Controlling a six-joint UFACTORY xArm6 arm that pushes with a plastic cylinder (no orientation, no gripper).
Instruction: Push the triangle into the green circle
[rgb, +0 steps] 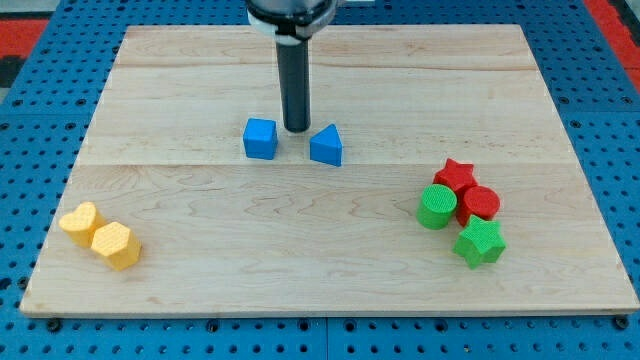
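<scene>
A blue triangle block (326, 146) lies a little above the board's middle. The green circle block (436, 207) stands at the view's right, touching a red star (455, 176) above it and a red cylinder (479, 203) to its right. My tip (297, 129) rests on the board just left of and slightly above the triangle, in the gap between it and a blue cube (260, 138). The tip is close to both blue blocks; I cannot tell if it touches either.
A green star (479, 243) sits below the red cylinder. A yellow heart (80, 221) and a yellow hexagon (115, 245) lie together at the view's lower left. The wooden board (330, 270) lies on a blue perforated surface.
</scene>
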